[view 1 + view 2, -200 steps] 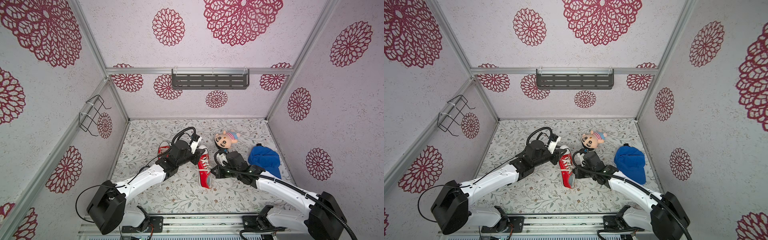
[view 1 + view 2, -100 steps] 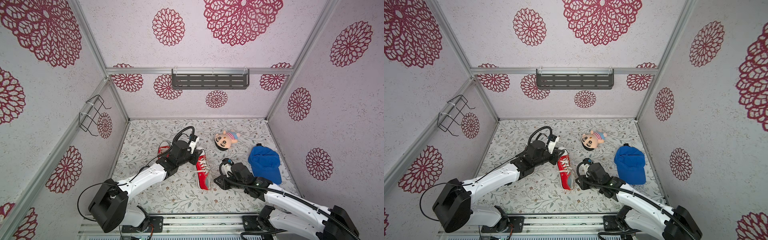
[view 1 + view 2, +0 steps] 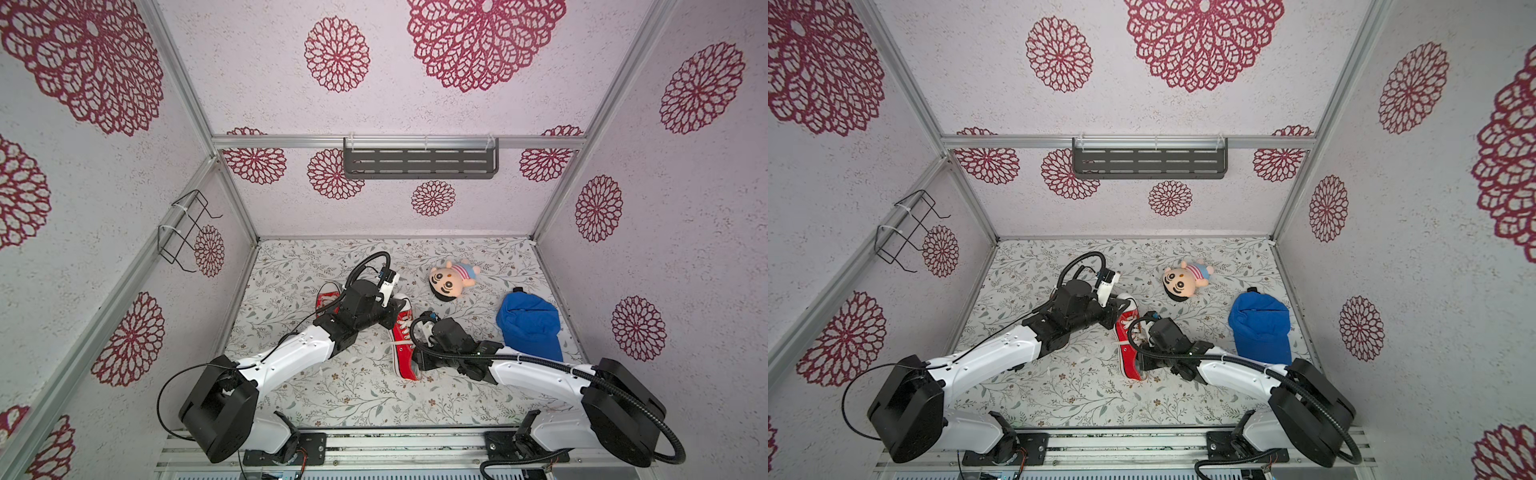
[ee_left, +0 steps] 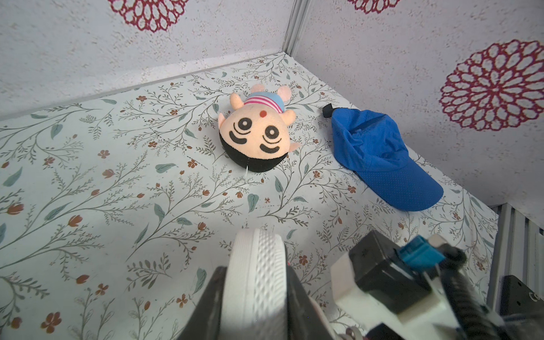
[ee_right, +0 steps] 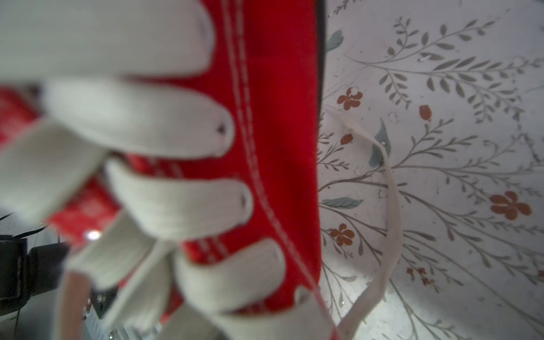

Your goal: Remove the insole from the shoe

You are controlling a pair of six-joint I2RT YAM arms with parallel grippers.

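Red sneaker [image 3: 402, 332], twelve-o'clock white rubber end clamped by left gripper [image 4: 254, 282]; right gripper [image 3: 417, 358] at four o'clock at the shoe's opening, grip indeterminable.

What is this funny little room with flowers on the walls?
Probably a robot practice booth: a metal frame holds the papered walls, two robot arms sit on a rail, and a shoe, doll and cap lie about.
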